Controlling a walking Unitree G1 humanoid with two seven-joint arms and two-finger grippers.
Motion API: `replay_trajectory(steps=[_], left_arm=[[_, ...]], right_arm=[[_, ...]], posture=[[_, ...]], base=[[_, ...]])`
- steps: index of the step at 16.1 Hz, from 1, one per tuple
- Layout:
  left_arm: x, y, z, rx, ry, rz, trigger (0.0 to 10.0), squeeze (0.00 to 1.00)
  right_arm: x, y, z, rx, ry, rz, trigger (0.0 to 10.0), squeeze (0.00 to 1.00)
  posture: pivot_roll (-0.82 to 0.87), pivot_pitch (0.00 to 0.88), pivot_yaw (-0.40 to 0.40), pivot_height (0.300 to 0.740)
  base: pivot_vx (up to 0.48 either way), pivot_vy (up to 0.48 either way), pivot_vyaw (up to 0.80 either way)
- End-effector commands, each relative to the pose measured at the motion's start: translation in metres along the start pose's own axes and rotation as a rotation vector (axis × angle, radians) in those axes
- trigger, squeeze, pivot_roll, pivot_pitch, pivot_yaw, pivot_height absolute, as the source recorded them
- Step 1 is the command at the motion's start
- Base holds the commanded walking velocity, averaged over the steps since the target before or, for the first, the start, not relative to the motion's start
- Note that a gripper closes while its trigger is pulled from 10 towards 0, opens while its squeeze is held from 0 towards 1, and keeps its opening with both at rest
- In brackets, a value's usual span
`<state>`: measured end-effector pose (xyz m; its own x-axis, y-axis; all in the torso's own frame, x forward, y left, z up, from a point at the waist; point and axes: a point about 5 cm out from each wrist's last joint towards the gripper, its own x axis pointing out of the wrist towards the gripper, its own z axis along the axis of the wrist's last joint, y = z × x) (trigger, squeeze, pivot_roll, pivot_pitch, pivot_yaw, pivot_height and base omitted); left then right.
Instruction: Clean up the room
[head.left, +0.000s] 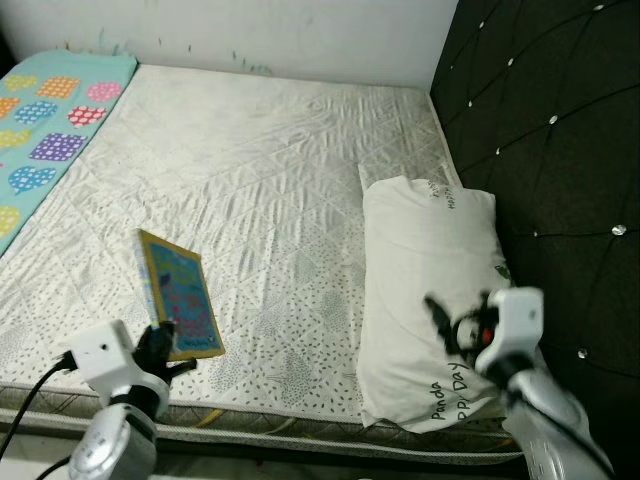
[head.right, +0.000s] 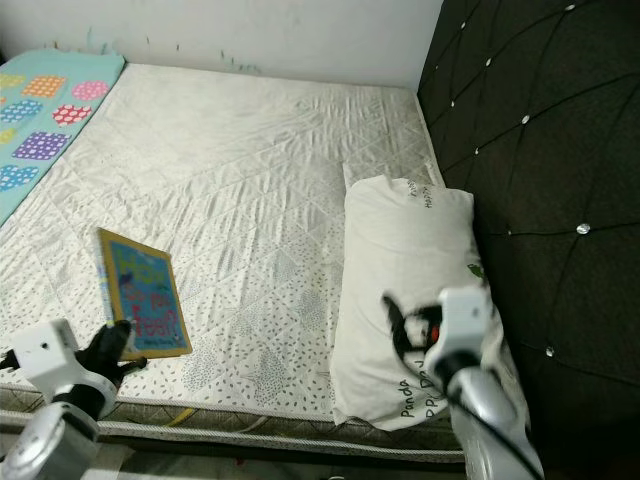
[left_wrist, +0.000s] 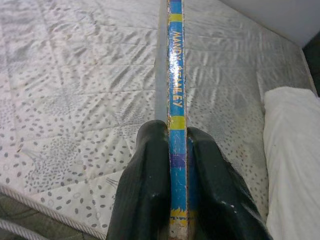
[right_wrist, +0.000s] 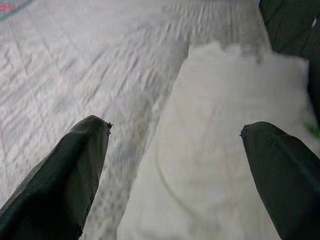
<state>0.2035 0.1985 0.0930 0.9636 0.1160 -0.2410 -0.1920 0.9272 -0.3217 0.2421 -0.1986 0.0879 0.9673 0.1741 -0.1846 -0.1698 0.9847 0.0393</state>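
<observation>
Left end effector (head.left: 165, 340) clamps the book (head.left: 180, 295) at the bed's (head.left: 270, 170) near edge; right end effector (head.left: 450, 325) hovers open over the pillow (head.left: 425, 260). Tidying looks barely begun.

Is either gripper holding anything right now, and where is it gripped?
The left gripper pinches the book by its near edge; the right gripper holds nothing.

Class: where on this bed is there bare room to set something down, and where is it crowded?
Bare: the mattress from the patterned blanket across to the pillow, beyond the book. Crowded: the near edge, where the left claw grips the book and the right claw hovers open over the pillow.
</observation>
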Motion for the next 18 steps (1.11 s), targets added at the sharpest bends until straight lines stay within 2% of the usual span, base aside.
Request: replay_trajectory(steps=[1, 6, 10, 13, 15, 18], left_arm=[[-0.005, -0.007, 0.011, 0.046, -0.071, -0.041, 10.0, 0.00], [-0.007, -0.012, 0.010, 0.116, -0.073, -0.083, 10.0, 0.00], [-0.009, -0.012, 0.008, 0.124, -0.074, -0.082, 10.0, 0.00], [-0.006, -0.022, 0.011, 0.131, -0.091, -0.139, 10.0, 0.00], [-0.004, -0.030, 0.013, 0.151, -0.104, -0.162, 10.0, 0.00], [-0.004, -0.034, 0.016, 0.176, -0.130, -0.169, 10.0, 0.00]], right_arm=[[-0.006, -0.003, 0.004, -0.008, -0.007, 0.003, 10.0, 0.00], [-0.007, -0.002, 0.004, -0.006, -0.002, -0.006, 10.0, 0.00], [-0.005, 0.003, 0.007, 0.004, -0.014, 0.010, 10.0, 0.00], [0.014, 0.032, 0.018, 0.047, -0.052, 0.106, 10.0, 0.00], [0.028, 0.051, 0.024, 0.033, -0.089, 0.164, 10.0, 0.00], [0.040, 0.060, 0.033, 0.039, -0.132, 0.176, 10.0, 0.00]], posture=[[-0.05, 0.135, -0.037, 0.740], [-0.05, 0.136, -0.027, 0.740], [-0.04, 0.138, -0.027, 0.740], [-0.03, 0.120, -0.029, 0.740], [-0.02, 0.109, -0.037, 0.740], [0.00, 0.103, -0.047, 0.740]], base=[[0.000, 0.000, 0.00], [0.000, 0.000, 0.00], [0.000, 0.000, 0.00], [0.000, 0.000, 0.00], [0.000, 0.000, 0.00], [0.000, 0.000, 0.00]])
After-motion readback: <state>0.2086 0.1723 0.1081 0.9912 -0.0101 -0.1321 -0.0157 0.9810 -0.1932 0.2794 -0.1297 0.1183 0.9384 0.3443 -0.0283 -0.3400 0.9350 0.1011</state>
